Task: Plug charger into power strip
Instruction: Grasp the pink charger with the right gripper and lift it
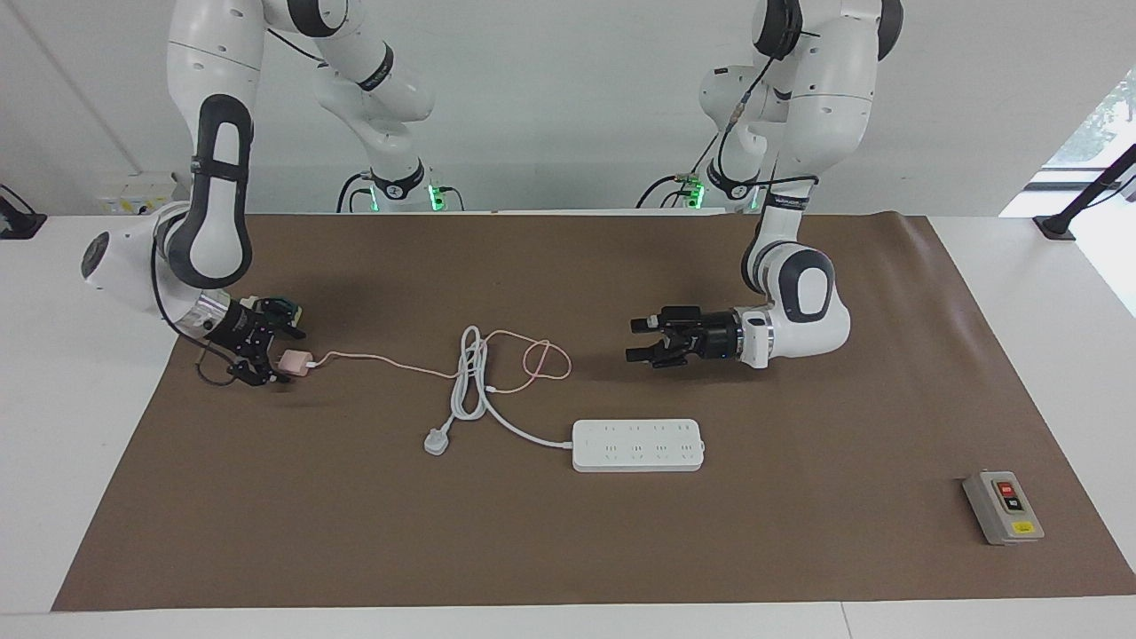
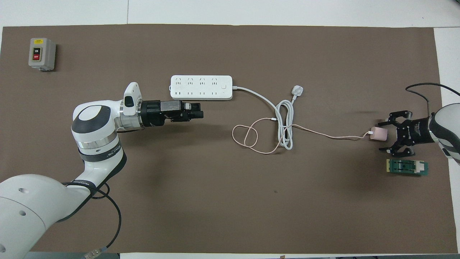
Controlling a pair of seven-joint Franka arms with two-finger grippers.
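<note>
While my right gripper [image 1: 277,356] hangs low at the right arm's edge of the brown mat [image 2: 230,201], its fingers spread either side of the charger [image 2: 379,133], I cannot tell whether they touch it. The charger lies on the mat, its pink cable [image 2: 323,135] trailing toward the middle. My left gripper [image 1: 641,339] hovers released over the mat, beside the power strip [image 2: 201,87].

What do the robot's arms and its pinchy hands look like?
Both arms are glossy white with rounded shells and dark grey or black bands at the joints. Thin black cables loop along them. The left gripper is a chunky black block with stubby fingers. The right gripper is a spindly black claw of open links. Green lights glow at the bases.
</note>
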